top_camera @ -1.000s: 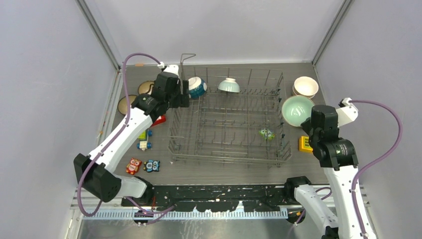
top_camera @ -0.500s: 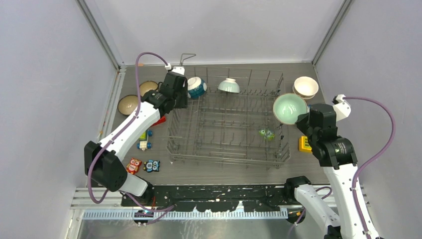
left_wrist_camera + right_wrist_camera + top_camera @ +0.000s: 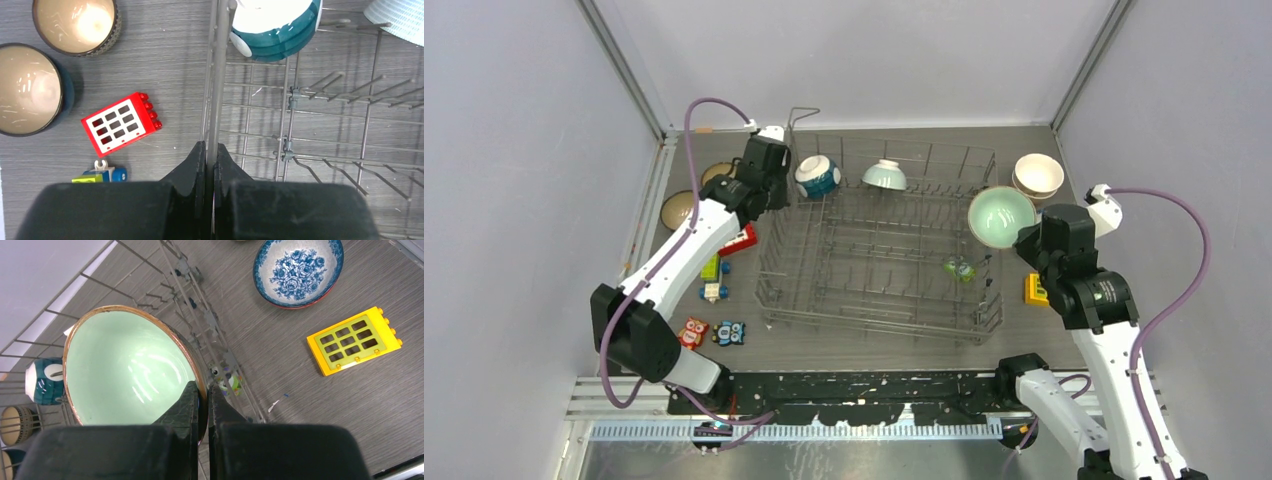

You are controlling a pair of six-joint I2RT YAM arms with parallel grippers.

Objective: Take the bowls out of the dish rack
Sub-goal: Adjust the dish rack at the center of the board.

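Left gripper (image 3: pixel 210 150) pinched shut on dish rack (image 3: pixel 215 75) side wire | right gripper (image 3: pixel 202 395) clamped on mint green bowl (image 3: pixel 125 370) rim; bowl tilted over rack's right end

Our right gripper (image 3: pixel 202 392) pinches the brown rim of the mint green bowl (image 3: pixel 125 370), one finger inside and one outside, with the bowl tilted above the dish rack (image 3: pixel 192 305) wires. Beside the rack we see a blue-and-white floral bowl (image 3: pixel 298 271) and a yellow window block (image 3: pixel 355 340) on the grey table (image 3: pixel 325 405), apart from each other. A teal bowl (image 3: pixel 44 382) shows at the left edge.
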